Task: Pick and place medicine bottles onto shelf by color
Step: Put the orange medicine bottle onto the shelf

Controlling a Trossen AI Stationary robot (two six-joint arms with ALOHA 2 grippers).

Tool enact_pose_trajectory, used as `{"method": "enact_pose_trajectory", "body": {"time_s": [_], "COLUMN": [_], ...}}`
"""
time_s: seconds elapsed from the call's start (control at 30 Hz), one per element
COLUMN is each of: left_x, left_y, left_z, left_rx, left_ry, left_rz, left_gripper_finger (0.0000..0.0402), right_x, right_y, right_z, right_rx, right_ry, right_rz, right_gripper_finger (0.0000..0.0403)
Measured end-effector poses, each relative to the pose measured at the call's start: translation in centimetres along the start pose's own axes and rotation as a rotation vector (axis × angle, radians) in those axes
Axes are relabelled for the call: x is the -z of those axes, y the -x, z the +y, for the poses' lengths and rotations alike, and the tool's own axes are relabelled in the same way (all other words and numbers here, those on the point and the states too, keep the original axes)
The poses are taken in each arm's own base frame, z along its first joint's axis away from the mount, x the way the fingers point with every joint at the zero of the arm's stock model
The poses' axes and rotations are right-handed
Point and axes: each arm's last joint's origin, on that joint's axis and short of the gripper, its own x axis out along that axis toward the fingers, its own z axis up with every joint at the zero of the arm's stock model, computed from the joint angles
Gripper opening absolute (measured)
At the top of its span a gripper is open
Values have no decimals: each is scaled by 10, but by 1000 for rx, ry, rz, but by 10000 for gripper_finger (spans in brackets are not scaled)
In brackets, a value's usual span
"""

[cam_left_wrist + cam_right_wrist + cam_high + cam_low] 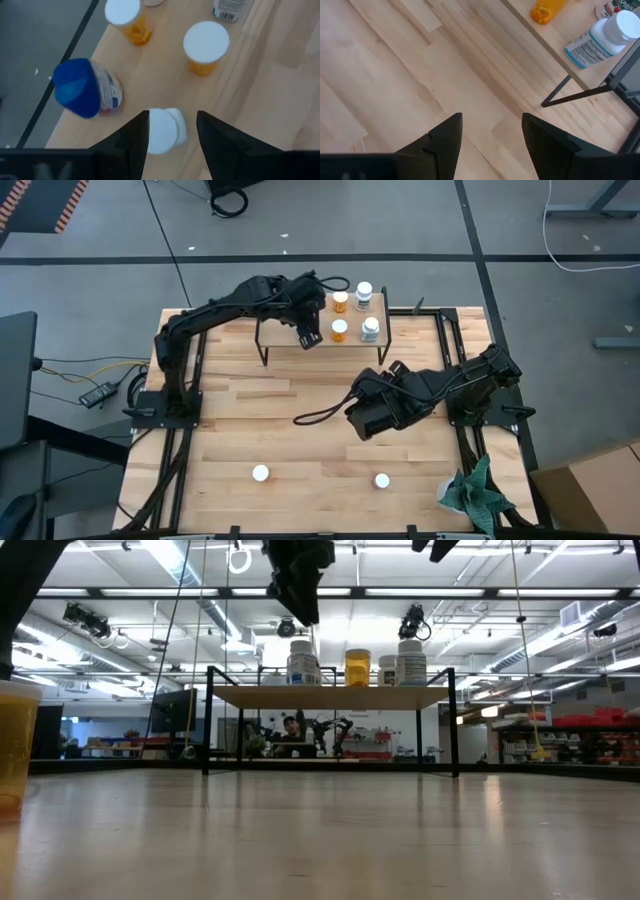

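Above the small light-wood shelf on thin black legs [283, 330], your left gripper [309, 337] hangs with its two dark fingers [131, 137] set moderately apart and holding a white-capped pill bottle. From table height you see the fingertips clear of the other bottle tops.

Just beside that bottle stands a blue-capped bottle with a white label [80, 88]. Farther along the board are two orange bottles with white caps [205, 46] [125, 18], and two white labelled bottles [370, 330] [364, 292] fill the shelf's right end.

Your right gripper [492, 122] waits over the bare planks of the large wooden tabletop [250, 405], near the shelf's right front leg. Its fingers are spread too, with nothing between them.

Two more white-capped bottles [260, 473] [381, 480] stand near the table's front edge, well apart from the shelf and from each other. A crumpled green cloth [475, 492] lies at the front right corner.
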Motion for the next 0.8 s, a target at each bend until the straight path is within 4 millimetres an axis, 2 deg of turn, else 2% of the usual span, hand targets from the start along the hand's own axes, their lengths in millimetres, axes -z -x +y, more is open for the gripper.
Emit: {"method": "enact_pose_trajectory", "body": {"time_s": [0.17,0.33,0.57,0.73,0.8], "left_x": [8,23,54,69,79], "left_y": [33,66,88,107,108], "left_z": [-4,-18,-64,-105,-117], "left_rx": [53,137,222,465,523], "left_ry": [49,78,-5,-119,-161], "left_rz": [-32,2,212,263,310], "left_gripper_finger": [172,172,174,194,207], "right_x": [-1,-1,-1,-1,-2], "right_y": [-1,0,1,1,4], "right_z": [-1,0,-1,-1,-4], "right_rx": [5,14,33,35,31], "right_ry": [15,19,26,100,131], "right_rz": [-3,-24,-61,-60,-70], "right_gripper_finger": [213,213,213,213,213]}}
